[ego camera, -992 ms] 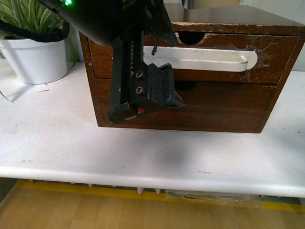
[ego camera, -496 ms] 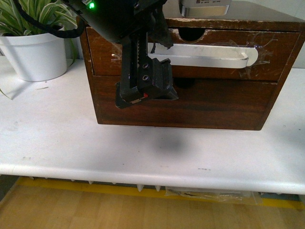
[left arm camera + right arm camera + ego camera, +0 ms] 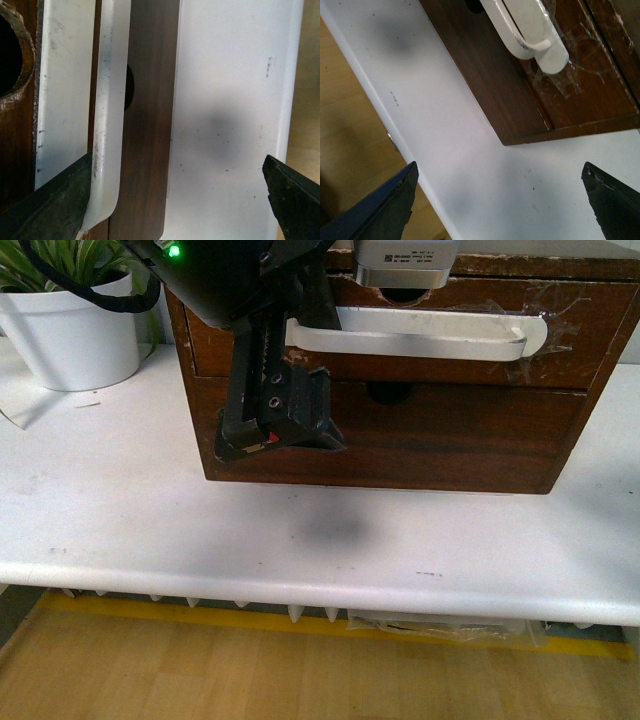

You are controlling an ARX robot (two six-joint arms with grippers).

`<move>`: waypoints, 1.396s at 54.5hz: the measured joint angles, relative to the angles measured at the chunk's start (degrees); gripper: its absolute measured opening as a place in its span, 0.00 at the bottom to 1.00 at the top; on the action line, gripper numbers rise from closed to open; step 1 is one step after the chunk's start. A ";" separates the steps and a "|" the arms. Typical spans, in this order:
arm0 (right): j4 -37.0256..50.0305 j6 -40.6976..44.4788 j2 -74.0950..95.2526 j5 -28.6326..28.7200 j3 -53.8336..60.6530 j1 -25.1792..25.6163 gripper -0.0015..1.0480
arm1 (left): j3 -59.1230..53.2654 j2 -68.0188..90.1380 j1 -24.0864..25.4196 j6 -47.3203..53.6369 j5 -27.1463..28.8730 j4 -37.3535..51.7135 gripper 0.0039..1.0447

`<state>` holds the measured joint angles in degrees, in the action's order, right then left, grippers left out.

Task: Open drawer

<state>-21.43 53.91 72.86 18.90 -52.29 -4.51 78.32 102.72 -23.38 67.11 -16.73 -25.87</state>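
Shows dark brown drawer point(image 3: 450, 370) with white bar handle point(image 3: 420, 335), seemingly closed, topmost in wooden chest point(image 3: 450, 445) on white worktop point(image 3: 300, 550). Shows left claw point(image 3: 172, 200) spread wide, one finger point(image 3: 50, 205) by handle's end; right claw point(image 3: 500, 200) wide over worktop, gripping nothing.

Item one, left arm point(image 3: 205, 285): black. We record it slanting down from above into its pincer. A green lamp point(image 3: 173, 251) glows on the link behind the pincer.

Left gripper point(image 3: 177, 200): jaws set wide, with its dark left fingers point(image 3: 55, 205) at opposite sides of the pincer's centre line, clamped on nothing. A toothed rail point(image 3: 262, 370) runs along the pincer's body.

Item two, right gripper point(image 3: 497, 200): we record it likewise spread, with its blue-black right fingers point(image 3: 382, 210) far to either side of the pincer's centre, gripping nothing.
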 joint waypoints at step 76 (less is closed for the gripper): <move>5.51 -6.16 18.29 -0.79 -11.76 -11.63 0.91 | -1.31 -1.18 1.18 -1.57 -4.48 -0.42 0.94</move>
<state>-15.92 47.75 91.15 18.11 -64.05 -16.14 77.01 101.54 -22.20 65.54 -21.21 -26.28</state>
